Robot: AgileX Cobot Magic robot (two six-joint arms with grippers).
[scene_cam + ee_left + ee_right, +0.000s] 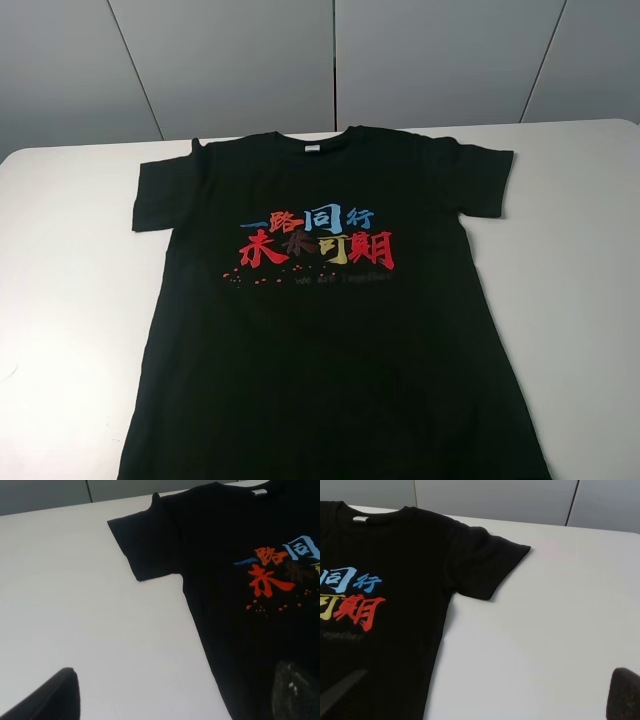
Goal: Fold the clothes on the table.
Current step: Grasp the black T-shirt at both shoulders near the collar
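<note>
**Item inspected.** One black T-shirt lies flat and print-up on the white table. Its collar is on the side far from both arms, and its near edge runs out of the high view. No fold shows, so the step in hand is judged to be the first fold.

**Left gripper**. The jaws are spread wide and hold nothing. One finger shows against bare table and the other against black cloth, so the shirt's side edge runs between them. The left-side sleeve lies ahead of this gripper, well apart from it.

**Right gripper**. It is likewise wide apart and empty, with the opposite side edge between its fingers. The right-side sleeve lies ahead and well apart.

Neither gripper appears in the high view, so their height above the cloth cannot be told.

**Recommendations (judgement).**
1. Come down straddling the cloth edge, one finger outside it and one over it, and pinch both layers. Catching only the top layer would pull the shirt open.
2. Take matching points on the two sides so the fold line runs square to the print.
3. Lift just clear of the table. The table looks smooth, so a dragged shirt would probably slide and wrinkle.
4. Lay the sleeves in flat before making any long fold.
</note>
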